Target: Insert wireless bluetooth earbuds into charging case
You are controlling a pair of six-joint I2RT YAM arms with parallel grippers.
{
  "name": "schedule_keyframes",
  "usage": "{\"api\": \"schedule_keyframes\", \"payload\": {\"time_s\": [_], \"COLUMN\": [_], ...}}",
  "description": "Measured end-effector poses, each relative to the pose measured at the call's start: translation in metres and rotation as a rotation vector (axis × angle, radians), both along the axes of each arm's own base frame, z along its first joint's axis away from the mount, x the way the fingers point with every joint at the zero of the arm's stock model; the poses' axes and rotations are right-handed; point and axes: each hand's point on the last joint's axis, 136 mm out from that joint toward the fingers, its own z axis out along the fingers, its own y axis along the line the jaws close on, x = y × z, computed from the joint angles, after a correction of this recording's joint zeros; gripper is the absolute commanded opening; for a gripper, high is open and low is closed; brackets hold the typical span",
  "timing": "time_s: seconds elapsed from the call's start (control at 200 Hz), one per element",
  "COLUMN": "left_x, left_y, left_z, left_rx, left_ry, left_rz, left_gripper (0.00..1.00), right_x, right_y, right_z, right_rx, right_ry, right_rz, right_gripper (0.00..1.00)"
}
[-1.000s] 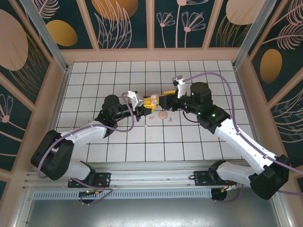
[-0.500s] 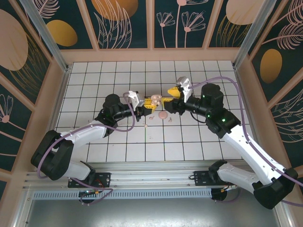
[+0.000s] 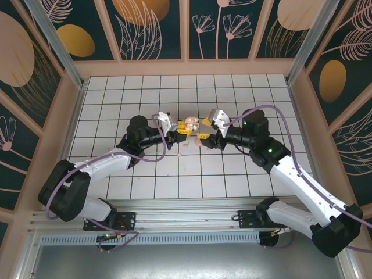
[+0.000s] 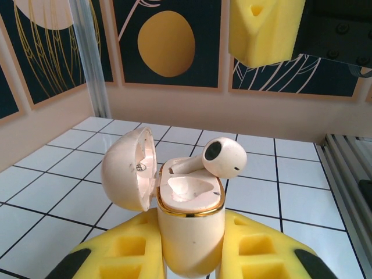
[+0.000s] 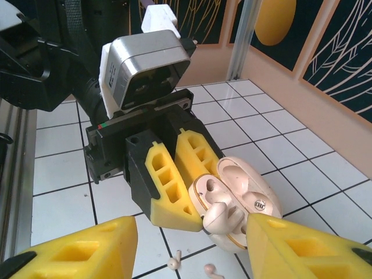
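We see the left tool (image 4: 189,258) squeezing the charging case (image 4: 187,229) by its lower half. It holds the case upright above the white desk (image 4: 58,174). The lid (image 4: 129,168) of the case hangs open to one side. One earbud (image 4: 224,157) sits on top of the case. Its round head leans out over the gold rim, so it is not all the way down in its hole.

The right tool (image 5: 192,229) is open and grips nothing. Its yellow fingers stand apart close to the case. There is a gap between the fingers and the earbud, and neither finger touches it. Two tiny pale bits (image 5: 174,263) lie on the desk under the case.
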Motion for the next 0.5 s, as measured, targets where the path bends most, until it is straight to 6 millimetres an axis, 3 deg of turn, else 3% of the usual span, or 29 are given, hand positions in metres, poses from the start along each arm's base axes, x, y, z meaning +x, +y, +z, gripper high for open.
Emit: {"api": "schedule_keyframes", "payload": {"time_s": [0.495], "left_x": [0.000], "left_y": [0.000], "left_z": [0.000], "left_rx": [0.000], "left_ry": [0.000], "left_rz": [0.000], "left_gripper": [0.14], "right_x": [0.008], "right_y": [0.008], "right_z": [-0.015], "right_rx": [-0.024], "right_ry": [-0.021], "right_rz": [0.013], "right_gripper": [0.49]}}
